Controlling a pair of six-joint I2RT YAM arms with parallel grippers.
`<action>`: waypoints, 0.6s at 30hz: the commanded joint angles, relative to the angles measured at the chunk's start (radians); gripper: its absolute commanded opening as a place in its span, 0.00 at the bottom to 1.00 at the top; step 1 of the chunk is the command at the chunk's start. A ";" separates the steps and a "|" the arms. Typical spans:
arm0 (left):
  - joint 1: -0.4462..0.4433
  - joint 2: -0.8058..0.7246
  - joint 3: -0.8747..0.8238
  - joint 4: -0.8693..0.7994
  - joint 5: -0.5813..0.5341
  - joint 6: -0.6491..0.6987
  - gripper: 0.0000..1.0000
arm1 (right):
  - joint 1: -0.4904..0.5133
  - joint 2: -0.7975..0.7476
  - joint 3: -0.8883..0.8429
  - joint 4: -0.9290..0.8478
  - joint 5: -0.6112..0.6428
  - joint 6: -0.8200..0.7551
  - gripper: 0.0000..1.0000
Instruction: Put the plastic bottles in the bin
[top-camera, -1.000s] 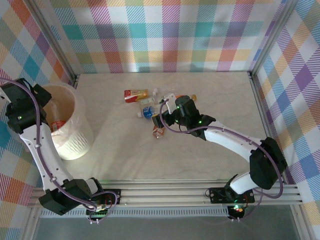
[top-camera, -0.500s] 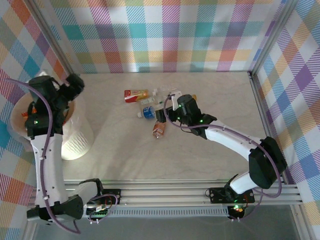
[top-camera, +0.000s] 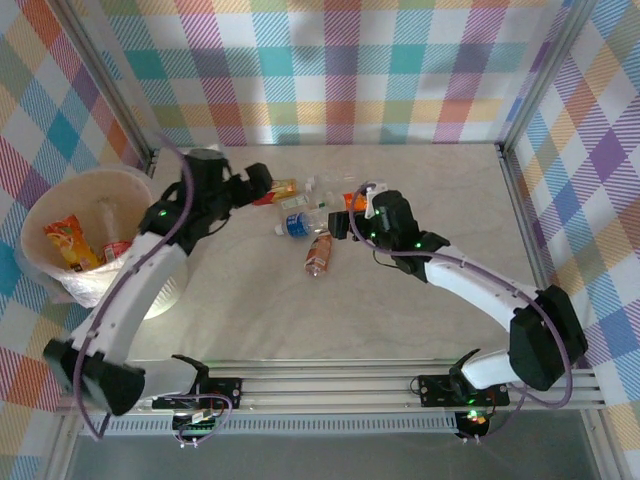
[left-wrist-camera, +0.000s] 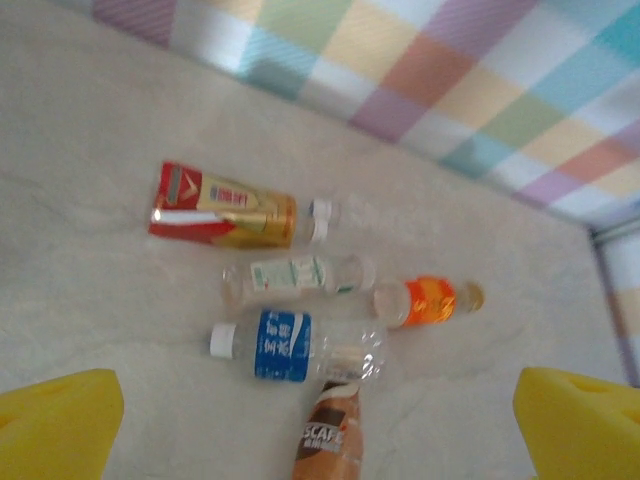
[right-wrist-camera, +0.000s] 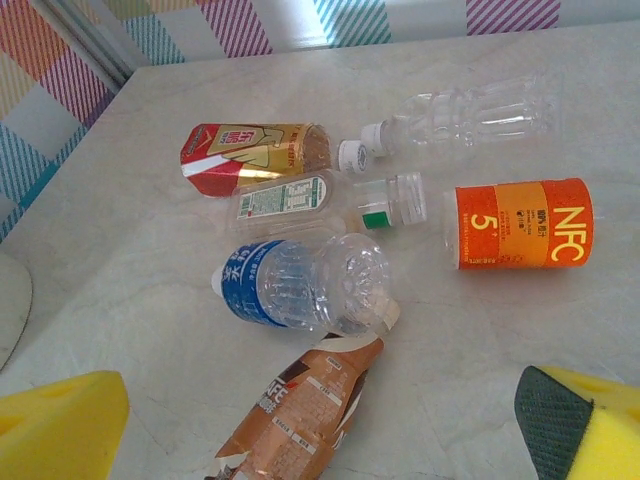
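Note:
Several plastic bottles lie in a cluster mid-table: a red-and-gold one, a green-labelled clear one, a blue-labelled one, an orange one, a bare clear one and a crumpled brown one. The bin stands at the left with a bottle and a snack bag inside. My left gripper hovers open above the cluster's left side. My right gripper hangs open over the brown bottle, holding nothing.
Checked walls close the table at the back and on both sides, with metal posts at the corners. The right arm's forearm crosses the right half of the table. Bare tabletop lies between the cluster and the near edge.
My left arm swung from over the bin to the bottle cluster, and an orange snack bag now shows in the bin. My right gripper drew back right from the brown bottle.

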 joint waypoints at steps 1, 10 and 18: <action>-0.031 0.119 0.042 -0.023 -0.040 -0.016 1.00 | -0.001 -0.041 -0.017 -0.026 0.004 0.002 1.00; -0.089 0.381 0.089 0.071 0.059 0.129 1.00 | -0.001 -0.118 -0.058 -0.054 0.026 -0.041 1.00; -0.099 0.553 0.173 0.104 0.134 0.707 0.99 | -0.001 -0.180 -0.081 -0.088 0.058 -0.074 1.00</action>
